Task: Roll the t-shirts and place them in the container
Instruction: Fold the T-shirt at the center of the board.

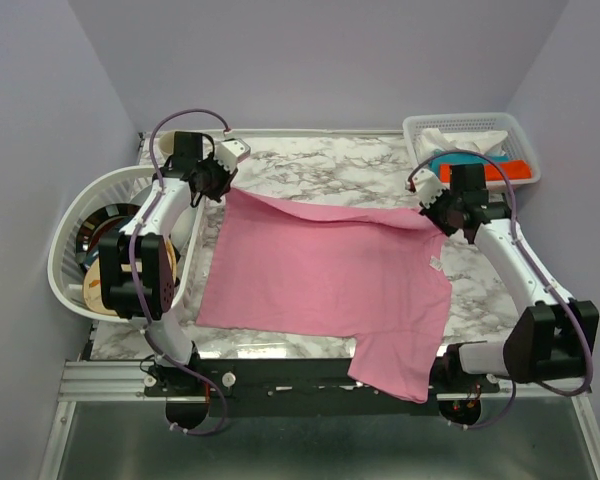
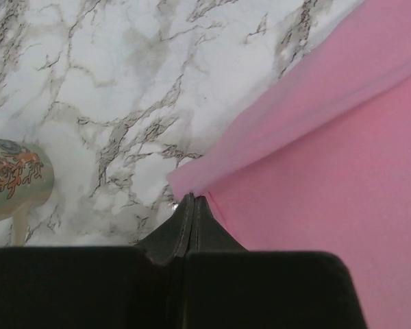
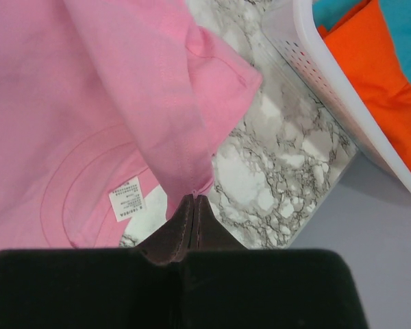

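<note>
A plain pink t-shirt (image 1: 320, 275) lies spread over the marble table, one part hanging over the near edge. Its far edge is lifted between both arms. My left gripper (image 1: 220, 185) is shut on the shirt's far left corner (image 2: 192, 179); the fingertips (image 2: 194, 200) pinch the fabric well above the table. My right gripper (image 1: 435, 212) is shut on the far right corner, where a seam of the pink t-shirt (image 3: 185, 164) runs into the closed fingertips (image 3: 194, 199). A white care label (image 3: 127, 199) shows on the fabric below.
A white round basket (image 1: 75, 225) with dishes stands at the left of the table. A white rectangular basket (image 1: 420, 130) holding orange (image 3: 373, 75) and teal cloth stands at the back right. A patterned mug (image 2: 14, 178) sits beside the left gripper. Grey walls close in on three sides.
</note>
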Available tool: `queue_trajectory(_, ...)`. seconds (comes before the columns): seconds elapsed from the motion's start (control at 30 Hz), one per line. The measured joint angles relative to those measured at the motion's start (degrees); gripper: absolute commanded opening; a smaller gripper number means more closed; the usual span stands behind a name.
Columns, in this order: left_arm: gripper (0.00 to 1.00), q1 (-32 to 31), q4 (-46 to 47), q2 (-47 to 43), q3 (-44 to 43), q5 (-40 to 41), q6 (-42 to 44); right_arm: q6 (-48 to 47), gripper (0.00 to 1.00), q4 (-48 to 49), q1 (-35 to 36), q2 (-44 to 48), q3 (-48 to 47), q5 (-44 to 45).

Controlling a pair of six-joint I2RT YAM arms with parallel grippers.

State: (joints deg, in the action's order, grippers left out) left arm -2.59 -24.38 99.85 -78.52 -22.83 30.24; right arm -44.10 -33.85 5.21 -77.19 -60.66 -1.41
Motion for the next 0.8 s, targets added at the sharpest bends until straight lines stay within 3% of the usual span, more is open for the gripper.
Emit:
queue_trajectory(0.3, 0.00, -0.11, -1.90, -0.44, 0.68, -2.21, 4.68, -4.76, 0.01, -4.48, 0.04, 10.91, 3.39, -1.18)
queue_trajectory(0.57, 0.00, -0.17, -3.93, -0.83, 1.33, -2.91, 11.32, -6.14, 0.01, -8.13, 0.09, 12.17, 6.45, -2.58)
queue_trajectory(0.8, 0.00, -0.92, -8.68, -5.97, 7.13, -3.13, 21.24, -8.07, 0.01, -11.63, 0.09, 16.22, 6.75, -4.68)
